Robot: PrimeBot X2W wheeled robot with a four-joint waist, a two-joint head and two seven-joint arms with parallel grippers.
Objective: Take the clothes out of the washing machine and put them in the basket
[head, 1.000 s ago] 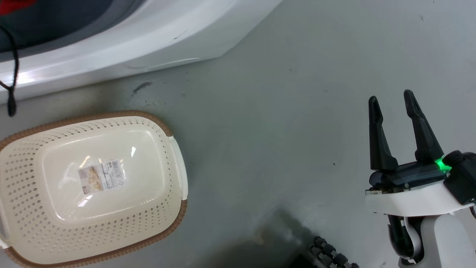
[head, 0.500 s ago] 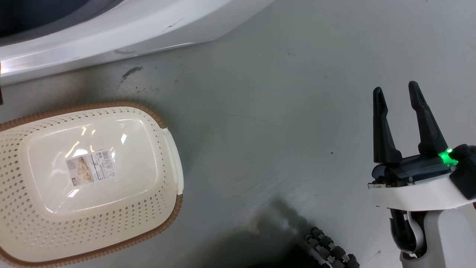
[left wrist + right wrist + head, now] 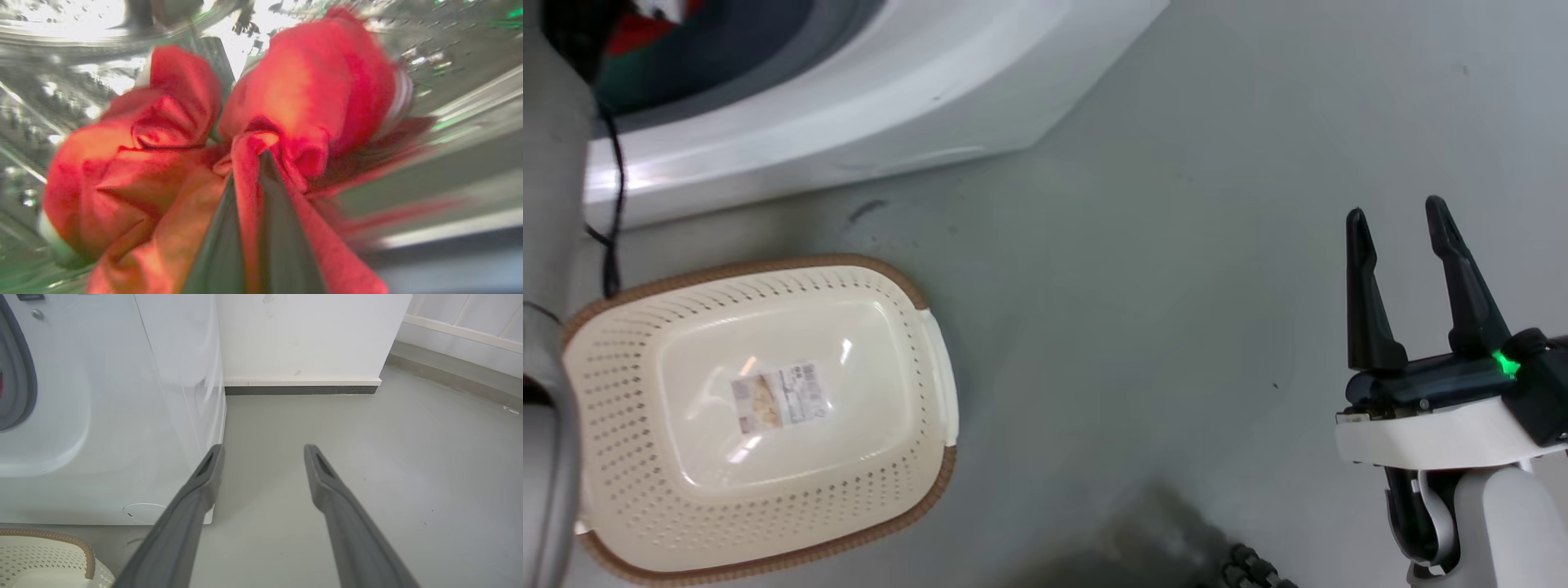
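Observation:
Inside the steel drum [image 3: 61, 94], my left gripper [image 3: 249, 163] is shut on a bunched red garment [image 3: 310, 90]; a fold of it is pinched between the fingers. In the head view a bit of red cloth [image 3: 633, 37] shows in the washing machine [image 3: 890, 90] opening, and my pale left forearm [image 3: 551, 180] runs up the left edge. The cream basket [image 3: 760, 266] lies on the floor below the machine, holding nothing but its label sticker. My right gripper [image 3: 1396, 208] hovers open over the floor at the right, holding nothing.
A black cord [image 3: 611, 237] hangs from my left arm in front of the machine down to the basket's rim. The right wrist view shows the right gripper [image 3: 263, 448], the machine's front [image 3: 102, 416], a basket corner [image 3: 36, 555], and a white wall with skirting [image 3: 302, 381] beyond the grey floor [image 3: 408, 477].
The head camera has shifted, and my left forearm has come into view. The right gripper has stayed open in about the same place.

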